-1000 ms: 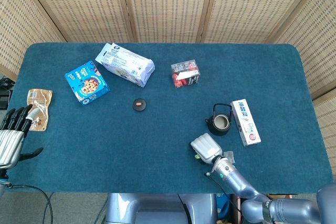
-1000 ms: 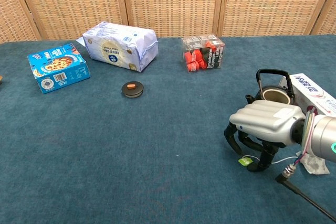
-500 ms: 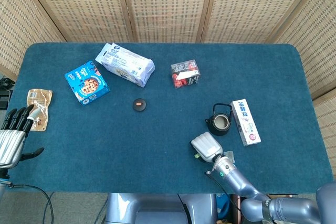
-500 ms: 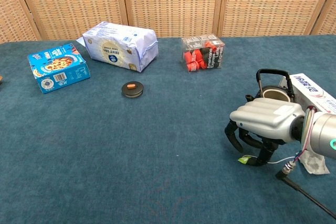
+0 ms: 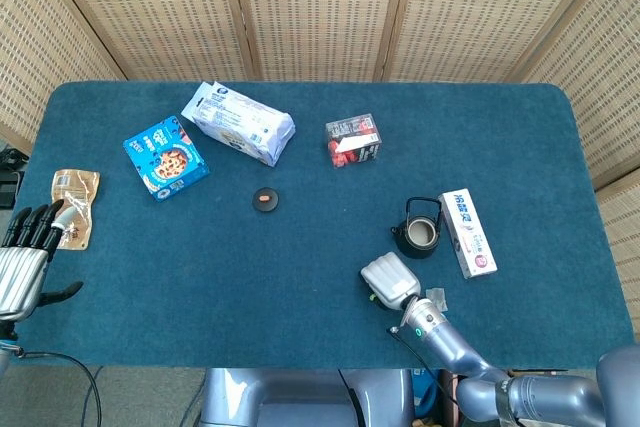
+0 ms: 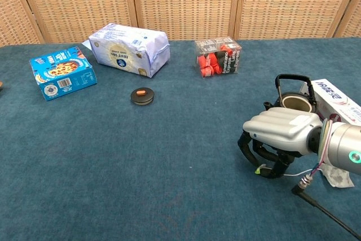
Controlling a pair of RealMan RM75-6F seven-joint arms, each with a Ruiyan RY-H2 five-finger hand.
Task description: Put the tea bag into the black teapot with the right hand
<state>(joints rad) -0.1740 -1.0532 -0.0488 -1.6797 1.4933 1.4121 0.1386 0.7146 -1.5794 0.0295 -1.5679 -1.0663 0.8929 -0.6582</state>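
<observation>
tea bag under right hand

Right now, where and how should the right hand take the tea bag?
Probably by its green tag, pinched from above. The tag is caught between the right hand's curled fingers. The bag itself is partly hidden. The black teapot stands open just behind.

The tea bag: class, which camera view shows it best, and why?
The chest view: the tea bag peeks out green beneath the right hand, whose fingers curl around it. The head view shows only a green speck at the hand's edge and the small pale bag by the wrist.
</observation>
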